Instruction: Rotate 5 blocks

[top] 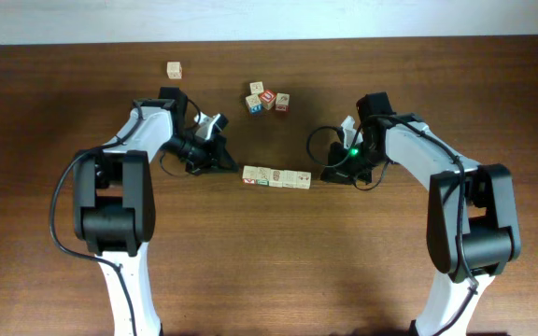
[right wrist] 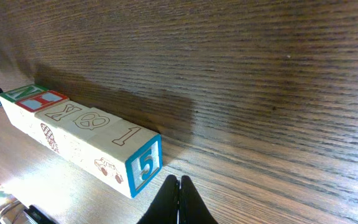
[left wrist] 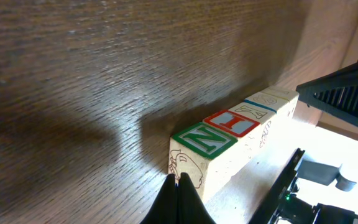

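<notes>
Two pincers, both pressed together and holding nothing. The left pincer (left wrist: 179,185) sits low at the green N end of the line, tip just beside that cube; whether it touches, I can't call. The right pincer (right wrist: 179,186) faces the end with the blue 5, near but apart.

Between them, five blocks (top: 276,177) lie in one tight row in the middle of the tabletop (top: 278,271), faces touching. Light, stiff wood with smooth printed sides, I'd say: easy to nudge, easy to skid. The best hold looks like the two free long sides, from above; neighbours bar the other pair.

Farther out, a cluster of cubes (top: 267,98) and a lone pale cube (top: 174,70) sit well apart from the row, out of the way.
</notes>
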